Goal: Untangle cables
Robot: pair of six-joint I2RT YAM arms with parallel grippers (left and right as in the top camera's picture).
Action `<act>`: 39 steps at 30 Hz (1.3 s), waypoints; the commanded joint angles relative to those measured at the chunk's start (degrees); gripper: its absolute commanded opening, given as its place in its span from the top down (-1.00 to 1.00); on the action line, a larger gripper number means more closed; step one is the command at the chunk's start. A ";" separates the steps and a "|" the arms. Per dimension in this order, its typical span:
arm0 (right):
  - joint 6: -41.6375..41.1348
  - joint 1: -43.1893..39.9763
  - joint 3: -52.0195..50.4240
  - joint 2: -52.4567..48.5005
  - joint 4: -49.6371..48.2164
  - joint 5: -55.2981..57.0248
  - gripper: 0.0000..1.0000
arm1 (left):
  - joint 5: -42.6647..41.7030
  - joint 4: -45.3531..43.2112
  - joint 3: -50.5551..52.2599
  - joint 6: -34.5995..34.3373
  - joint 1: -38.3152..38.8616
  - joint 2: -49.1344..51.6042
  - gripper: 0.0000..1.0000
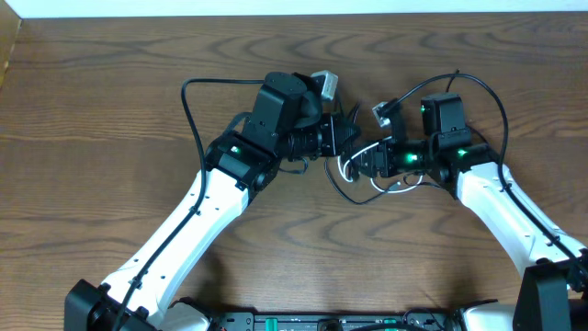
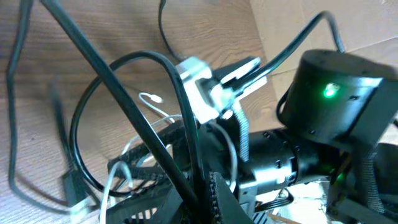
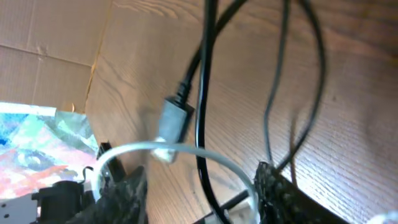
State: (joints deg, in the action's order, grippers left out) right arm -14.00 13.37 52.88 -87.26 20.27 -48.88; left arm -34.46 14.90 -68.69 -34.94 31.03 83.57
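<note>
Setting: a brown wood-grain table (image 1: 110,74) seen from above, with two white and black robot arms reaching in from the near edge and meeting near the middle.

Left arm (image 1: 197,216): it angles up from the lower left, and its dark wrist points right toward the other arm.

Right arm (image 1: 501,202): it angles up from the lower right and its wrist points left, with green lights glowing on it.

Left gripper (image 1: 345,138): it sits in the thick of the tangle, almost touching the right gripper. Its own camera view is blurred and crowded with crossing cords, so I cannot tell whether its fingers are apart or closed.

Right gripper (image 3: 200,174): the two dark, textured fingers stand well apart, clamping nothing. The white cable runs across the gap between them.

White cable (image 3: 186,148): it is a thin cord bent in a loose arc, held up off the table, draped over the right gripper's fingers.

Black cables (image 1: 354,196): these thin cords hang in loops above the table under and just in front of the grippers, crossing the white cable.

Grey plug (image 3: 171,121): this small connector ends one black cord and shows just above the white arc in the right wrist view.
</note>
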 commanded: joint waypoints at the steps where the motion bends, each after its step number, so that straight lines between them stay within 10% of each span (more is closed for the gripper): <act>1: 0.98 0.24 0.52 -0.07 2.36 8.31 0.41 | -2.73 -1.29 -0.90 -1.36 -0.11 -0.66 0.85; 4: 0.72 0.24 0.52 -0.07 4.46 18.08 0.95 | -4.24 -1.16 -0.90 -1.36 -0.11 -0.66 0.85; 14: -2.71 0.17 0.52 -0.07 10.25 39.15 0.98 | -0.44 8.09 -0.90 4.00 -2.19 -0.87 0.85; 19: 1.01 0.20 0.52 -0.07 10.25 24.26 0.48 | 1.42 10.36 -0.90 6.25 -5.40 -0.87 0.85; 25: 1.01 0.92 0.52 -0.07 12.63 22.86 0.24 | 31.78 16.39 -0.87 8.41 -5.73 -0.85 0.66; 29: 0.98 0.98 0.52 -0.07 12.68 24.15 0.10 | 30.82 17.81 -0.87 8.79 -5.57 -0.85 -0.29; 39: 0.98 0.98 0.52 -0.07 14.05 24.76 0.07 | 23.54 22.08 1.09 9.07 -5.55 5.81 -0.31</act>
State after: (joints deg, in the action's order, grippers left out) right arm -13.39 14.15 52.88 -87.26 34.11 -24.36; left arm -7.57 37.08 -68.60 -26.92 25.54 85.21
